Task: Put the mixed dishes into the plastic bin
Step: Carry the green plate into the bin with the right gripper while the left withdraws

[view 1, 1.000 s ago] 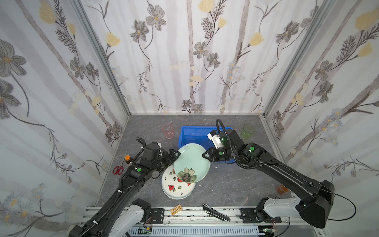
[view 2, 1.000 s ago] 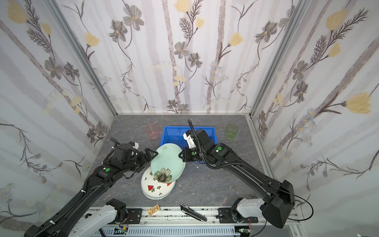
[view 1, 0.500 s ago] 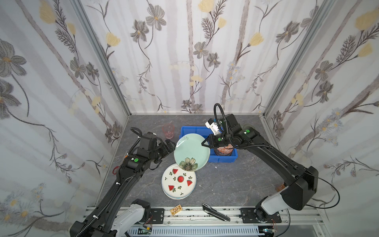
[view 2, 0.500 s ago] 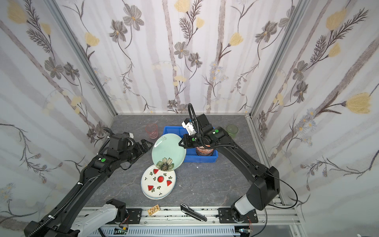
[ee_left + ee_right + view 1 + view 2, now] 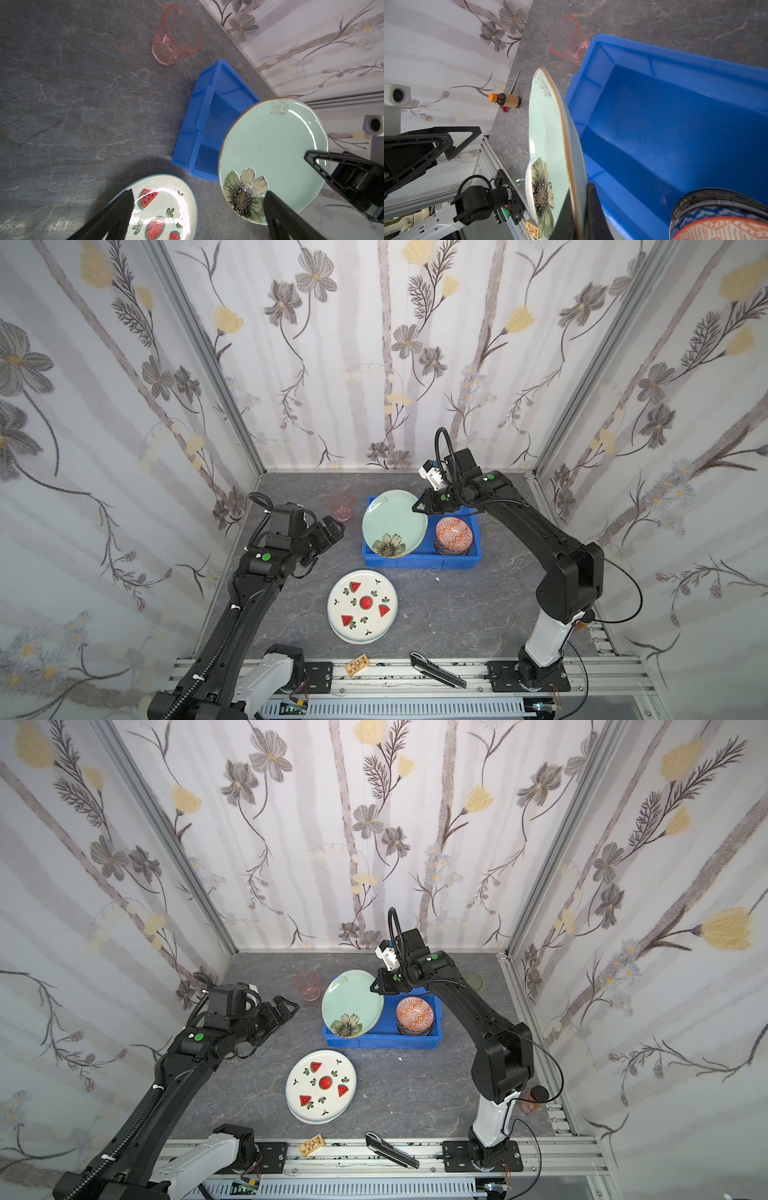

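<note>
Nearest, the watermelon plate (image 5: 362,606) lies flat on the worktop (image 5: 449,614) in front of the blue bin (image 5: 419,562), and the left gripper (image 5: 337,529) hangs spread wide and empty, left of the bin. Further back the right gripper (image 5: 417,506) is pinched on the far-right rim of the green flower plate (image 5: 395,522), which tilts steeply with its flower end low over the bin's free left half, just beside the stacked bowls (image 5: 454,533); likely next is lowering straight down and letting go, right arm only. Pink tumbler (image 5: 341,506) stands on the worktop just left of the bin's far corner.
</note>
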Controlling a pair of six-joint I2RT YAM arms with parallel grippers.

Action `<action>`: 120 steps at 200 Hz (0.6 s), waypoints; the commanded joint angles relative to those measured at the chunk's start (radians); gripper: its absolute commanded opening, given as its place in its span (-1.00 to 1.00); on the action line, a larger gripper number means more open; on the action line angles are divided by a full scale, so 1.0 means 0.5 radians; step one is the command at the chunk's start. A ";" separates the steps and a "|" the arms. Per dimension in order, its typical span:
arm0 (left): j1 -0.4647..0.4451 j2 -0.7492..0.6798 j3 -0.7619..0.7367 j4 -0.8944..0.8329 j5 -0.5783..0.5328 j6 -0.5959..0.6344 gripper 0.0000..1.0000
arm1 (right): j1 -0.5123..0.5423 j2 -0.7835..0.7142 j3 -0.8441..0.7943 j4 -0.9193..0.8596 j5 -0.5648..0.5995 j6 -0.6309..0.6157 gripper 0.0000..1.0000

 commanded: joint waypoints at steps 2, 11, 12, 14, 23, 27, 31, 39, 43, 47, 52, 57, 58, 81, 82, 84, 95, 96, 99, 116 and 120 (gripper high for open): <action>0.017 0.022 0.042 -0.006 0.023 0.048 1.00 | -0.042 0.098 0.097 0.052 -0.166 -0.106 -1.00; 0.022 0.030 0.047 -0.007 0.026 0.053 1.00 | -0.061 0.139 0.130 0.049 -0.177 -0.123 -1.00; 0.023 0.030 0.048 -0.007 0.026 0.053 1.00 | -0.065 0.143 0.131 0.049 -0.178 -0.126 -1.00; 0.023 0.032 0.048 -0.007 0.029 0.054 1.00 | -0.067 0.152 0.137 0.048 -0.179 -0.129 -1.00; 0.023 0.036 0.048 -0.008 0.035 0.060 1.00 | -0.087 0.186 0.155 0.048 -0.182 -0.148 -1.00; 0.025 0.036 0.048 -0.006 0.036 0.063 1.00 | -0.097 0.201 0.161 0.047 -0.186 -0.157 -1.00; 0.026 0.036 0.048 -0.009 0.036 0.066 1.00 | -0.105 0.213 0.170 0.047 -0.193 -0.166 -1.00; 0.029 0.036 0.042 -0.008 0.033 0.066 1.00 | -0.119 0.243 0.183 0.048 -0.212 -0.187 -1.00; 0.031 0.039 0.040 -0.010 0.031 0.066 1.00 | -0.126 0.256 0.192 0.048 -0.219 -0.197 -1.00; 0.032 0.041 0.036 -0.008 0.034 0.066 1.00 | -0.129 0.272 0.200 0.048 -0.224 -0.211 -1.00; 0.035 0.043 0.032 -0.008 0.039 0.066 1.00 | -0.133 0.288 0.207 0.052 -0.230 -0.235 -1.00; 0.037 0.046 0.028 -0.008 0.039 0.066 1.00 | -0.136 0.303 0.213 0.059 -0.242 -0.261 -1.00; 0.037 0.047 0.028 -0.008 0.041 0.066 1.00 | -0.136 0.306 0.216 0.060 -0.243 -0.267 -1.00; 0.041 0.057 0.018 -0.008 0.049 0.065 1.00 | -0.152 0.389 0.246 0.063 -0.277 -0.330 -1.00; 0.041 0.058 0.018 -0.008 0.049 0.064 1.00 | -0.151 0.393 0.246 0.064 -0.282 -0.334 -1.00; 0.041 0.059 0.018 -0.010 0.049 0.064 1.00 | -0.153 0.400 0.244 0.065 -0.288 -0.339 -1.00; 0.044 0.063 0.017 -0.005 0.048 0.063 1.00 | -0.160 0.433 0.251 0.074 -0.298 -0.352 -1.00; 0.044 0.063 0.017 -0.006 0.048 0.063 1.00 | -0.160 0.435 0.253 0.073 -0.298 -0.352 -1.00; 0.044 0.064 0.018 -0.005 0.047 0.063 1.00 | -0.164 0.445 0.255 0.072 -0.301 -0.355 -1.00; 0.046 0.073 0.015 -0.006 0.044 0.063 1.00 | -0.171 0.489 0.258 0.077 -0.296 -0.378 -1.00; 0.047 0.076 0.015 -0.005 0.043 0.063 1.00 | -0.170 0.499 0.261 0.079 -0.296 -0.382 -1.00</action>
